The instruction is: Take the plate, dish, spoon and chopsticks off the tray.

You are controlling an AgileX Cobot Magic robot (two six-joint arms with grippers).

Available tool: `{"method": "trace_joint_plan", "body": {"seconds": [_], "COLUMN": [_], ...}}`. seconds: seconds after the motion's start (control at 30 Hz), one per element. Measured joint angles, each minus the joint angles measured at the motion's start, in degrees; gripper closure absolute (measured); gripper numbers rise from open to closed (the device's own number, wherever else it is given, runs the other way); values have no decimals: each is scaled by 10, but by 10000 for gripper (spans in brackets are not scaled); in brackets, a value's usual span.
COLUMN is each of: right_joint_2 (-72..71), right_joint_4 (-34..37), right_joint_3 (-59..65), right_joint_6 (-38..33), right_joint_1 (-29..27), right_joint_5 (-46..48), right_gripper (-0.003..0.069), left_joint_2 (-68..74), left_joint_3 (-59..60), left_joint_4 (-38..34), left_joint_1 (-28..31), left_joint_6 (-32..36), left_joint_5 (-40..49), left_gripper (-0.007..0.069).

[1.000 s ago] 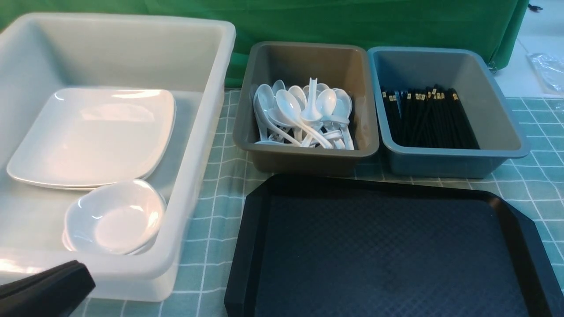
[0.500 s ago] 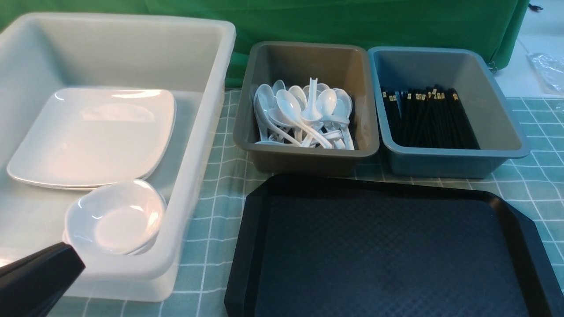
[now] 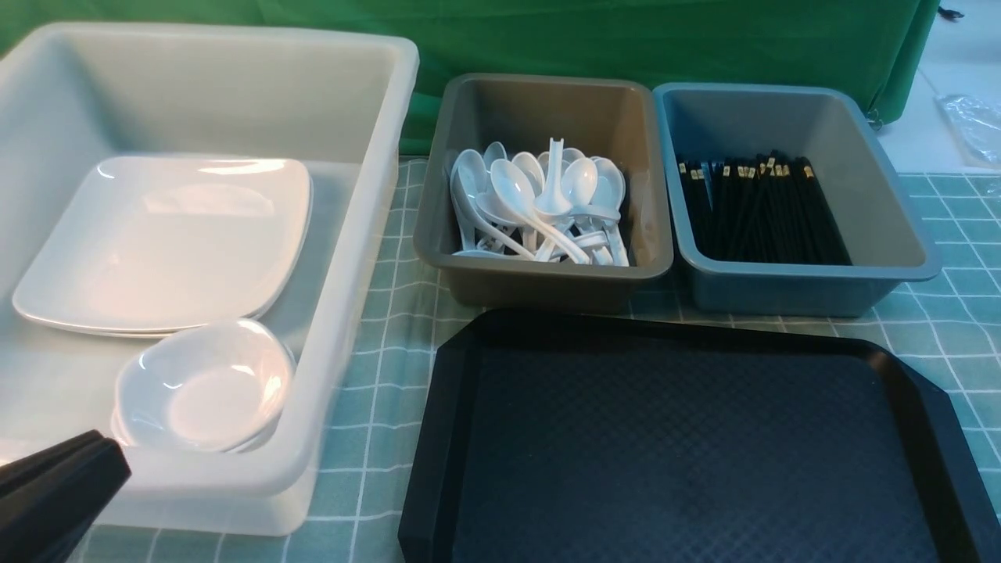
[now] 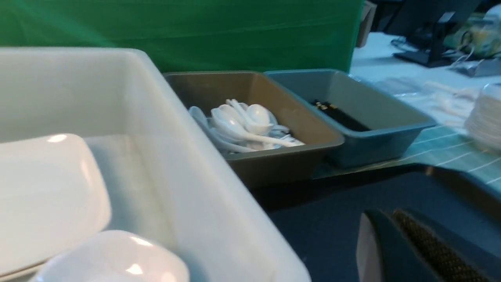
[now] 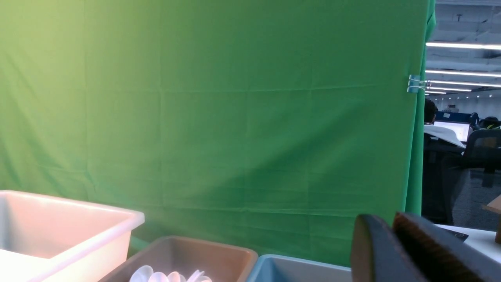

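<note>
— Looking at the tray (image 3: 688,438), what lies on it?
— Its black surface shows bare. The plate (image 3: 164,242) lies in the white tub (image 3: 344,258) with a small dish (image 3: 205,386) just beside it. The spoons (image 3: 539,207) fill the grey bin (image 3: 539,281); the chopsticks (image 3: 758,211) lie in the blue bin (image 3: 805,285).
— And the claws?
— The left gripper (image 3: 55,489) is held high by the tub's near corner, jaws together, holding nothing. As for the right gripper (image 5: 407,254), its gap cannot be told.
</note>
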Motion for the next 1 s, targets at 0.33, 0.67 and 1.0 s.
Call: {"method": "trace_joint_plan", "body": {"seconds": [0.33,0.67,1.0], "right_joint_2": [0,0,0], "right_joint_4": [0,0,0], "right_joint_3": [0,0,0], "right_joint_6": [0,0,0], "right_joint_1": [0,0,0], "right_joint_5": [0,0,0], "right_gripper": [524,503,485], "left_joint_2": [-53,-80,-80], "left_joint_3": [74,196,205], "left_joint_4": [180,183,190], "left_joint_1": [116,207,166], "left_joint_6": [-180,-181,-185], "left_joint_5": [-61,-95,-109], "left_gripper": [613,613,608]}}
